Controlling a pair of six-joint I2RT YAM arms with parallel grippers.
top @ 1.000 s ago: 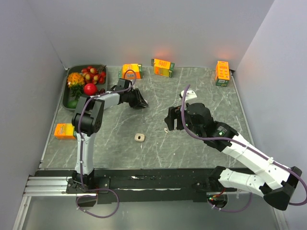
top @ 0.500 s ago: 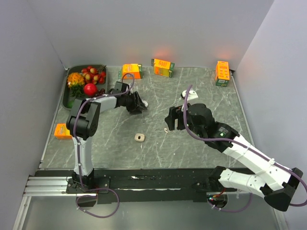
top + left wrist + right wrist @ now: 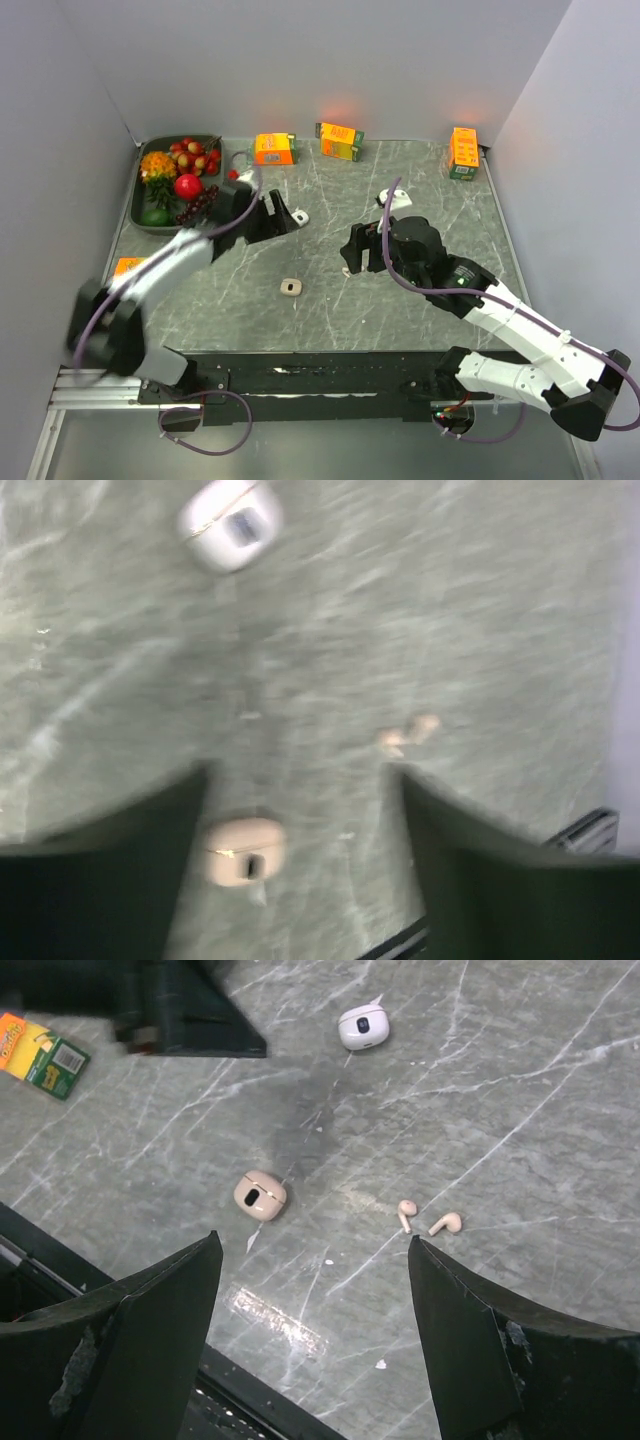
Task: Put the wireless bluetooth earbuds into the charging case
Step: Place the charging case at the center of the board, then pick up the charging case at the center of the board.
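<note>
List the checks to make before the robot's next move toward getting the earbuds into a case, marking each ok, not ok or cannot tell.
1. Both earbuds visible, loose on the table: ok.
2. Right gripper has its fingers open and empty: ok.
3. Right gripper centred over the earbuds: not ok; they lie close to one finger.
4. Left gripper open, holding nothing: ok.
5. A case lid open to receive them: not ok; white case and beige case both look shut.
6. Which case matches the earbuds: cannot tell.
</note>
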